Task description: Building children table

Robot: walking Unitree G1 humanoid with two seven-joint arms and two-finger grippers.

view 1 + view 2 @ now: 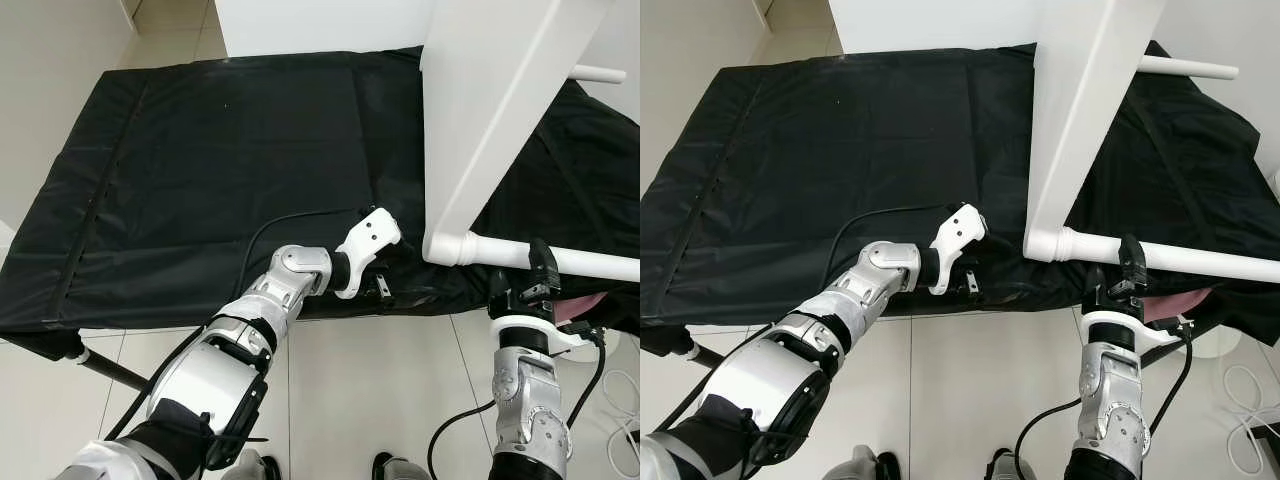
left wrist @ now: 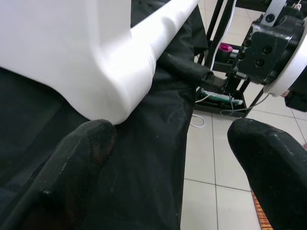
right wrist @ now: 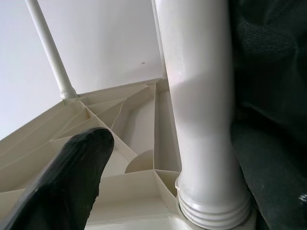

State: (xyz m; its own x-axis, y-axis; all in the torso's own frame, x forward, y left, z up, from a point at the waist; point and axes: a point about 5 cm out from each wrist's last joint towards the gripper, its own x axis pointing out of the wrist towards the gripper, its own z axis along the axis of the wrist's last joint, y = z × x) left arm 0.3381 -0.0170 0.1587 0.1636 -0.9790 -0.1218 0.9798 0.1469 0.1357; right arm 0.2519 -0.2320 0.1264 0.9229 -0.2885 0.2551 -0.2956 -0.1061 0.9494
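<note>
At right of the frame, the white tabletop (image 1: 490, 110) is standing on edge on the black cover (image 1: 220, 170), at least three legs (image 1: 560, 258) already fitted. Right gripper (image 1: 540, 268) is closing around one; left gripper (image 1: 378, 283) is waiting open. Another leg may remain.

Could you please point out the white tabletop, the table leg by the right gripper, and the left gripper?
white tabletop (image 1: 490, 110), left eye view, on its flat face.
table leg (image 1: 560, 258), left eye view, mid-shaft.
left gripper (image 2: 168, 158), left wrist view, midway between its fingertips.
</note>
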